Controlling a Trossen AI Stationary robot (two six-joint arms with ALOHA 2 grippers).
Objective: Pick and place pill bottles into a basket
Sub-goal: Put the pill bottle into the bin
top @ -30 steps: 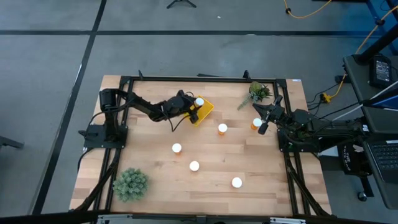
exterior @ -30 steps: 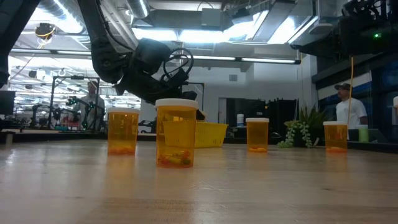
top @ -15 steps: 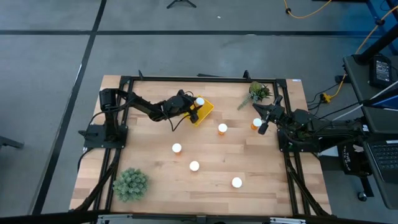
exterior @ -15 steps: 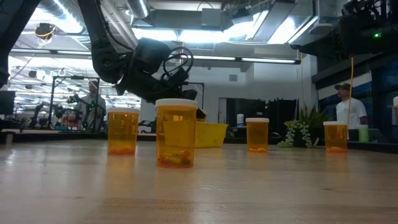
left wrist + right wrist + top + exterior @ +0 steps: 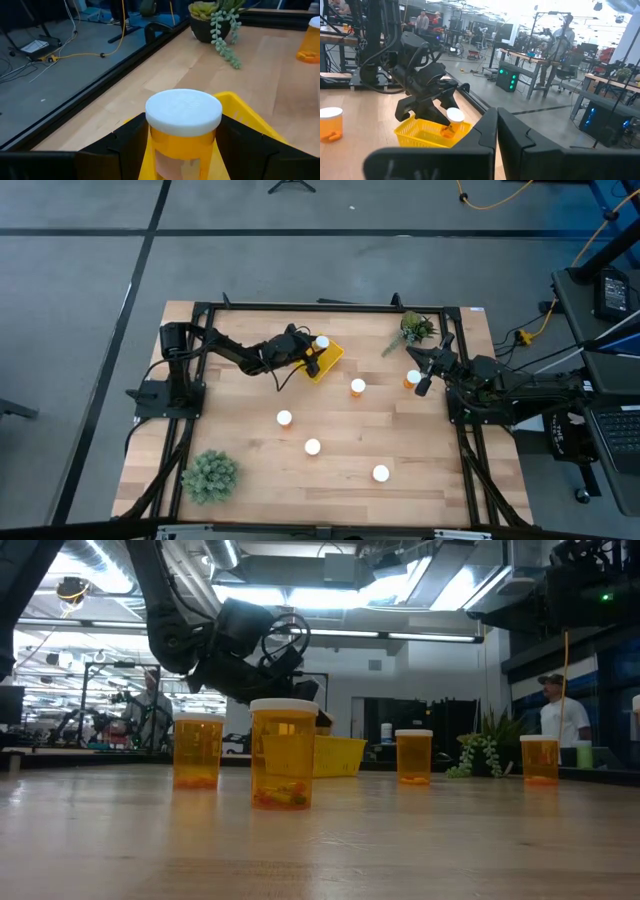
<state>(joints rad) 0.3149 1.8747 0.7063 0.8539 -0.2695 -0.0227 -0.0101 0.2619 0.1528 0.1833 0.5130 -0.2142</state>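
1 bottle (image 5: 183, 131) gripped by left gripper (image 5: 313, 352) over basket (image 5: 331, 357), unchanged across the last second; release looks next. 5 bottles sit on table (image 5: 240, 450). Right gripper (image 5: 421, 385) waits at right edge, jaws closed, empty.

Two dark, cable-looped jointed arms

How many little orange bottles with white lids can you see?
6: one in the left gripper over the yellow basket, one by the right gripper, and four loose on the table.
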